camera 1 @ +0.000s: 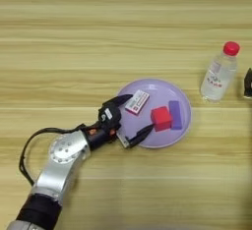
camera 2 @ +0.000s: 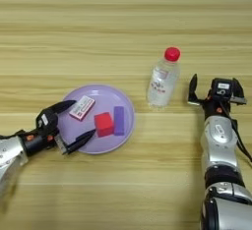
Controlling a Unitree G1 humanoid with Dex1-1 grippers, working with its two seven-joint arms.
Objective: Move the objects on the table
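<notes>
A small red cube [camera 1: 161,118] and a purple rectangular block [camera 1: 175,114] lie side by side, touching, on the right half of a lilac plate [camera 1: 162,92]. My left gripper [camera 1: 141,111] reaches over the plate's left rim and is open, one finger at the upper left and the other just left of the cube. Between those fingers, close to the upper one, lies a small white and red card-like piece [camera 1: 137,101]. Nothing is gripped. My right gripper [camera 2: 215,90] rests on the table [camera 2: 123,22] to the right of the bottle, fingers spread.
A clear bottle with a red cap [camera 2: 162,79] stands upright just right of the plate [camera 2: 106,99], between it and my right gripper. My left forearm crosses the table's lower left corner.
</notes>
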